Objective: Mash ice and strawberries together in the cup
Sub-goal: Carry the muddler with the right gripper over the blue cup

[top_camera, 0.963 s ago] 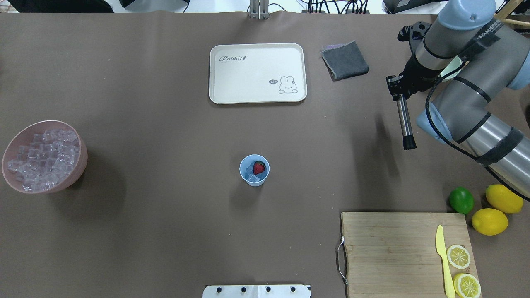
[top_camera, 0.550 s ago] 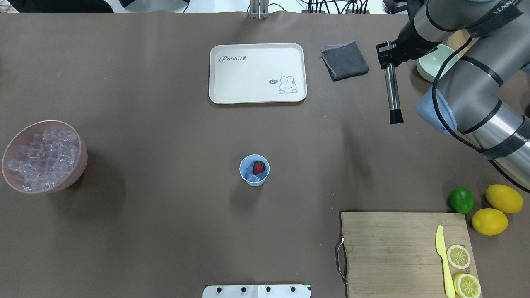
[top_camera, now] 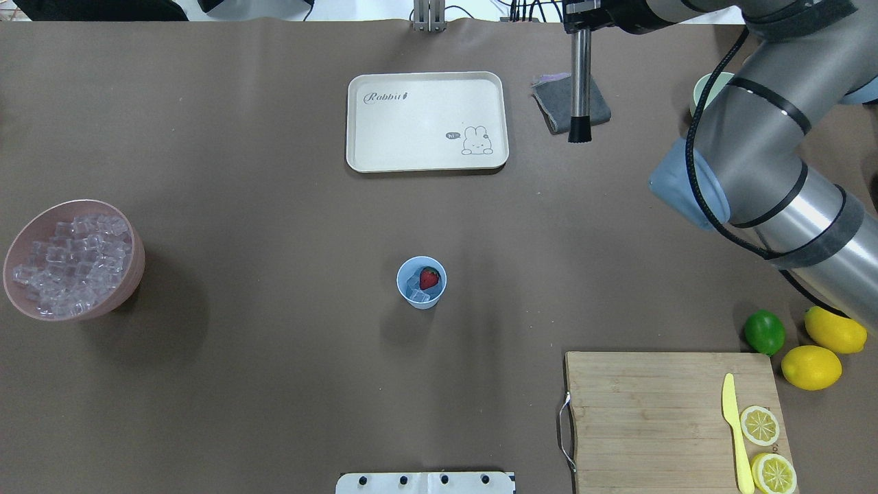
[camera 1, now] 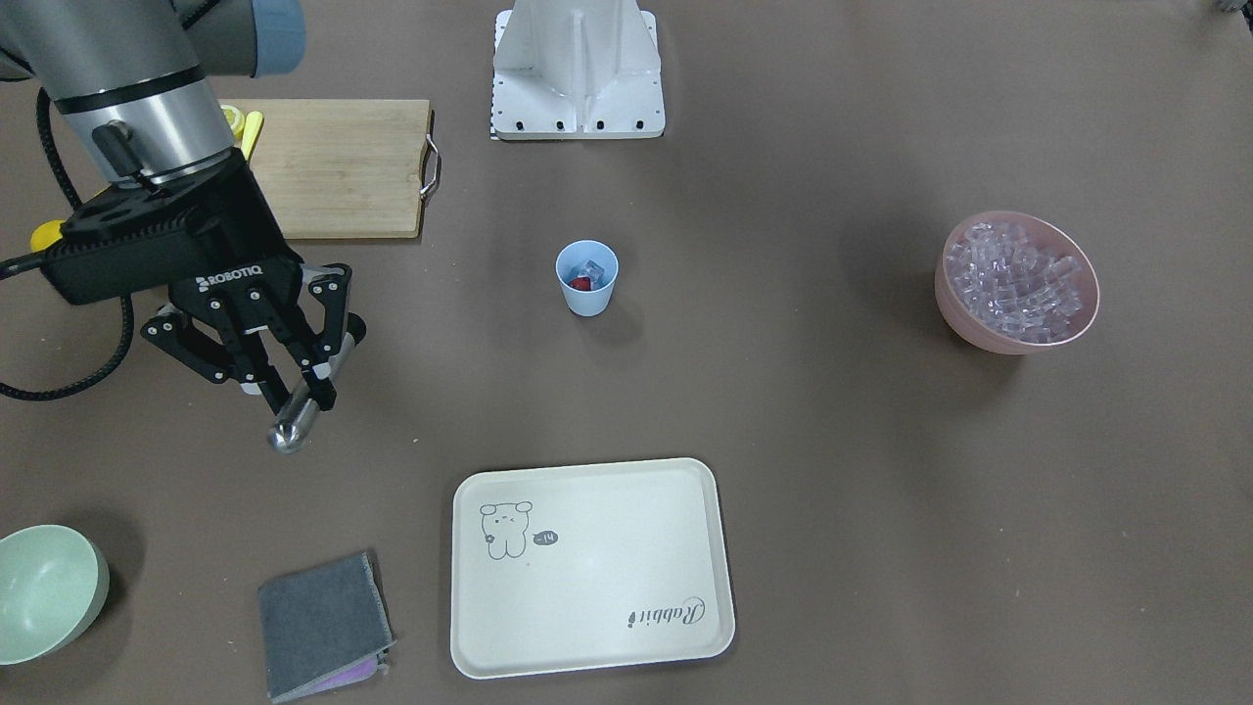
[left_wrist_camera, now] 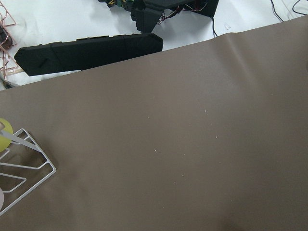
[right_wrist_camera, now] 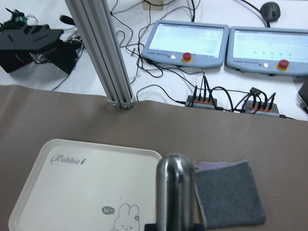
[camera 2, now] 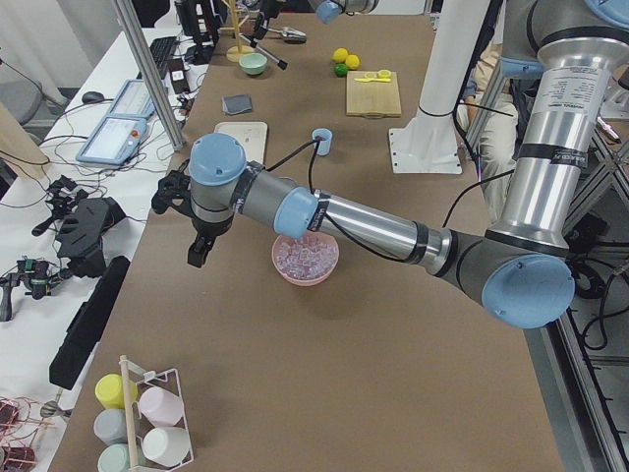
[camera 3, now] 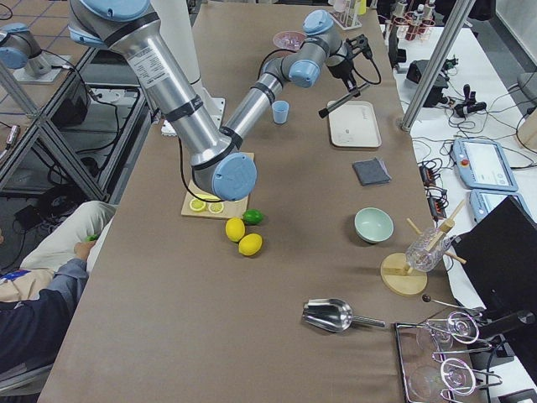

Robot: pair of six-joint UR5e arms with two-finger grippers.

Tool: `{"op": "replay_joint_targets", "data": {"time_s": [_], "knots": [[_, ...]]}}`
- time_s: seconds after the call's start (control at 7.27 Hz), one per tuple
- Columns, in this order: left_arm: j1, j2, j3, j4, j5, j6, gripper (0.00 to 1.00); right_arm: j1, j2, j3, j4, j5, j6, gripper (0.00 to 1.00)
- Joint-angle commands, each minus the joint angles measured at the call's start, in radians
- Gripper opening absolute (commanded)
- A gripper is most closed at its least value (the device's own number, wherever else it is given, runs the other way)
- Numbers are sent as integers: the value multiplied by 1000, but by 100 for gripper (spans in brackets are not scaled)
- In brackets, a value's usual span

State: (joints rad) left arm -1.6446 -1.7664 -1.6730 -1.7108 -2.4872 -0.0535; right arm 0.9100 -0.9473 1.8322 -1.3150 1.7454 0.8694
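Observation:
The light blue cup [top_camera: 421, 298] stands mid-table, also in the front view [camera 1: 587, 292]. Inside it lie a red strawberry [top_camera: 429, 278] and a few clear ice cubes [top_camera: 415, 293]. My right gripper [camera 1: 291, 392] is shut on a steel muddler [top_camera: 580, 82] with a black tip. It holds the muddler high in the air short of the grey cloth, to the right of the cup. The muddler's rounded steel end shows low in the right wrist view [right_wrist_camera: 175, 192]. My left gripper [camera 2: 197, 251] hangs over the table's left end past the pink bowl; it is open.
A pink bowl [top_camera: 137, 266] full of ice cubes sits at the left. A cream rabbit tray [top_camera: 425, 120] and a grey cloth [top_camera: 598, 103] lie at the back. A pale green bowl [camera 1: 49, 587], cutting board [top_camera: 651, 412] with knife and lemon slices, lime [top_camera: 764, 331] and lemons [top_camera: 811, 367] are on the right.
My right arm has lifted the muddler and swung it to the left, towards the cup. The cup has not moved.

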Motion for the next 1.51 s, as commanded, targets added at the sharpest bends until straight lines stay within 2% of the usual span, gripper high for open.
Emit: {"op": "replay_joint_targets", "data": {"time_s": [0.0,0.28,0.83,1.38], "knots": [[-1,7,36,-4,-1,-40,98,-129,-4,10,143,-241,29,0],[-6,13,39,-6,1,-98,98,-260,-10,9,325,-476,34,0],[-9,30,47,-6,1,-137,98,-432,-19,-2,601,-699,25,0],[-41,56,41,-7,-2,-138,98,-610,-48,-8,609,-1024,11,0]]}}
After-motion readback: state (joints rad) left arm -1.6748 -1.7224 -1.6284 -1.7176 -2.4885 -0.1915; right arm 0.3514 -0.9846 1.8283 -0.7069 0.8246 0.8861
